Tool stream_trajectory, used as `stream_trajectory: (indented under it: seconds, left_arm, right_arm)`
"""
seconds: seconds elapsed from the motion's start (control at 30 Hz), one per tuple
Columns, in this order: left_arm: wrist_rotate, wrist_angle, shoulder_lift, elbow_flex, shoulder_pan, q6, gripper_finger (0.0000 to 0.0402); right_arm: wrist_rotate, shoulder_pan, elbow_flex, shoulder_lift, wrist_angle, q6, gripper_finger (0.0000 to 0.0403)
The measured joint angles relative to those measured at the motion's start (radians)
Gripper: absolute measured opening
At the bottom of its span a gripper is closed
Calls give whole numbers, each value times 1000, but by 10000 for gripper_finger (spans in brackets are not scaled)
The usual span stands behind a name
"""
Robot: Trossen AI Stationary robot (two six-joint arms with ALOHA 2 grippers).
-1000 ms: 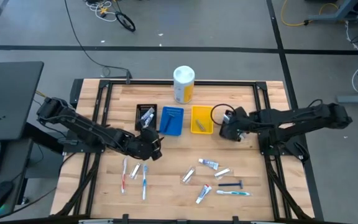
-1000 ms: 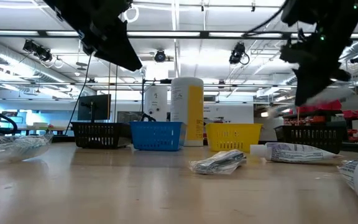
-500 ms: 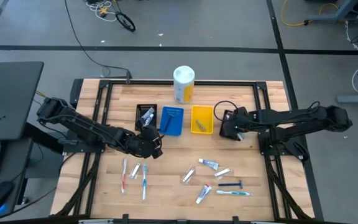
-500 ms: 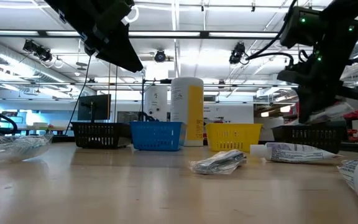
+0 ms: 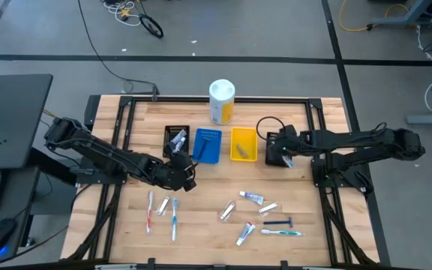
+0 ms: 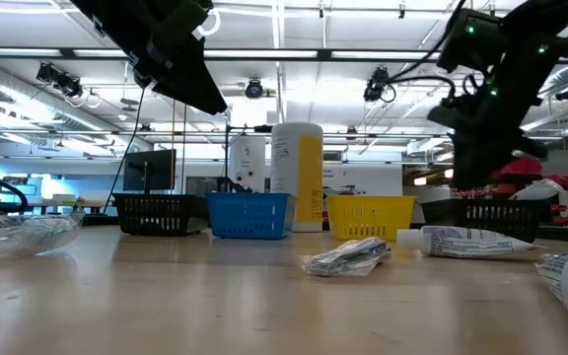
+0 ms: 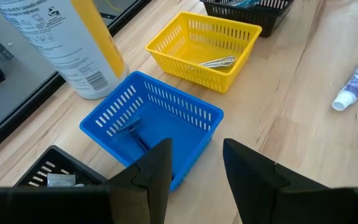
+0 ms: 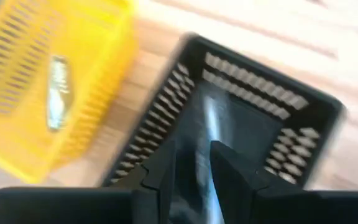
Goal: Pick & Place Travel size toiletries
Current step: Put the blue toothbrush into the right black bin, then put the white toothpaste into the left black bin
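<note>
Travel toiletries lie flat on the near half of the table: a red toothbrush (image 5: pixel 150 211), a blue toothbrush (image 5: pixel 175 217), a teal toothbrush (image 5: pixel 281 232), a dark razor (image 5: pixel 278 222) and several small tubes such as one (image 5: pixel 252 197). My left gripper (image 5: pixel 187 178) (image 7: pixel 196 146) hangs open near the left black bin (image 5: pixel 175 139), touching nothing. My right gripper (image 5: pixel 276 154) (image 8: pixel 192 149) is open above a second black bin (image 8: pixel 272 118) right of the yellow bin (image 5: pixel 244 144). A thin pale item (image 8: pixel 210 121) shows blurred inside that bin.
A big white-and-yellow canister (image 5: pixel 221 101) stands at the far edge. The blue bin (image 7: pixel 154 118) holds a razor (image 7: pixel 132 127); the yellow bin (image 7: pixel 201 46) holds a silver item (image 7: pixel 216 62). Dark frame rails border the table. Bare wood lies between the bins and the loose items.
My right gripper has moved a little toward the table's far edge and tipped, coming over the right black bin. The loose toiletries on the table have stayed where they were.
</note>
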Motion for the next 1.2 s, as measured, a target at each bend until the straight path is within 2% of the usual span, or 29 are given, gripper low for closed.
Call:
stream_trajectory:
  seconds: [0.17, 0.37, 0.5, 0.57, 0.73, 1.03, 1.2]
  left_arm:
    - [26, 0, 0, 0, 0, 1, 151]
    - [110, -1, 0, 0, 0, -32, 151]
    - [201, -1, 0, 0, 0, -38, 151]
    - [244, -1, 0, 0, 0, -58, 151]
    - [312, -20, 0, 0, 0, -145, 151]
    - [362, -170, 0, 0, 0, -346, 151]
    - [442, -298, 0, 0, 0, -581, 151]
  right_arm:
    - [-14, 8, 0, 0, 290, -238, 110]
    - [-161, 36, 0, 0, 685, -604, 110]
    - [-243, 57, 0, 0, 793, -832, 110]
    - [-241, 62, 0, 0, 807, -927, 110]
    - [-209, 54, 0, 0, 844, -957, 111]
    - [-324, 40, 0, 58, 850, -970, 150]
    - [-370, 43, 0, 132, 870, -963, 172]
